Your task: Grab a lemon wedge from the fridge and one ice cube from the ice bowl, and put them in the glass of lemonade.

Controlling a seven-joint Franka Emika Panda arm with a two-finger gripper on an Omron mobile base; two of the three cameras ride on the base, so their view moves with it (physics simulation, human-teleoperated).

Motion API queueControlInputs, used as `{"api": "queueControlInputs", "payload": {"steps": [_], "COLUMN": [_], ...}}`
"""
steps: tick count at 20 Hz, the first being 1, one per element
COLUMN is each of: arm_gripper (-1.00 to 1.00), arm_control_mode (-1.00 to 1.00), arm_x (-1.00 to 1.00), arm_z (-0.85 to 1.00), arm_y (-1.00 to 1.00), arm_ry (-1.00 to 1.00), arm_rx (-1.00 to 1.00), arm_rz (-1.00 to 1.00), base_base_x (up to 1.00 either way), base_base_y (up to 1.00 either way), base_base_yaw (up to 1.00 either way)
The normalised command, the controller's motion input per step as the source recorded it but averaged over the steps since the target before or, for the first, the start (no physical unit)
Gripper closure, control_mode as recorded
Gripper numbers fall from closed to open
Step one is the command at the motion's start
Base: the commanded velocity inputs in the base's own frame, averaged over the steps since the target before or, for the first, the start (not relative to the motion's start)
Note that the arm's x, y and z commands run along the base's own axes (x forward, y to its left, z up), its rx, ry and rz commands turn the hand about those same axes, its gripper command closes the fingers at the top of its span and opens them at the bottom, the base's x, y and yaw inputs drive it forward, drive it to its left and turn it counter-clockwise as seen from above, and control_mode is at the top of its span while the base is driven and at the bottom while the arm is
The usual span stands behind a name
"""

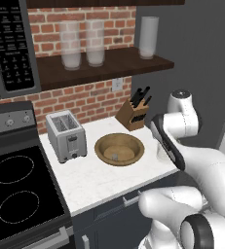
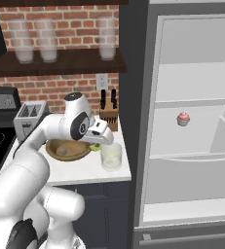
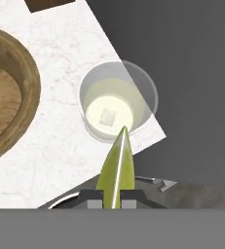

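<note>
Gripper is clamped on the lemon wedge, jaws nearly together w/ the wedge pinched by its thick back edge so the thin tip sticks out fwd, pointing at the glass of lemonade. In hand view the wedge tip overlaps the near rim of the glass, so hand looks to be above and slightly short of the opening, not yet centred over it. Glass sits near the counter corner, close to the edge next to the fridge, prob. so it's a short swing from fridge to glass. In right base view the hand hangs over the counter just above and left of the glass, a bit of yellow-green visible under it. There's a small pale square in the liquid, could be an ice cube already in the glass, can't tell for sure. Ice bowl is just beside the glass, toward the toaster; a small grey ice cube lies in it. Fridge door stands open, shelves light grey, a pink-topped cupcake on the mid shelf, not a task obj. Step in hand, my read: carrying wedge to the glass for drop. Next needs a small fwd shift to get the tip over the liquid, then release. Risk: releasing now could bounce the wedge off the rim onto the counter or floor, since glass is so near the edge.
</note>
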Motion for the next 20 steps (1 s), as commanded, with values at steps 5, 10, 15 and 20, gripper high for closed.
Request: {"api": "queueControlInputs", "payload": {"steps": [5,10,15,20], "arm_gripper": [1.00,1.00,1.00,1.00], "arm_control_mode": [-1.00,-1.00,-1.00,-1.00], "arm_x": [0.36,0.38,0.03,0.00], "arm_z": [-0.09,-0.01,-0.04,-0.14], "arm_y": [-0.18,-0.07,0.00,0.00], "arm_ry": [0.00,0.00,0.00,0.00], "arm_rx": [0.00,0.00,0.00,0.00], "arm_rz": [-0.07,-0.02,0.00,0.00], "base_base_x": [0.00,0.00,0.00,0.00], "base_base_y": [0.00,0.00,0.00,0.00], "base_base_yaw": [0.00,0.00,0.00,0.00]}}
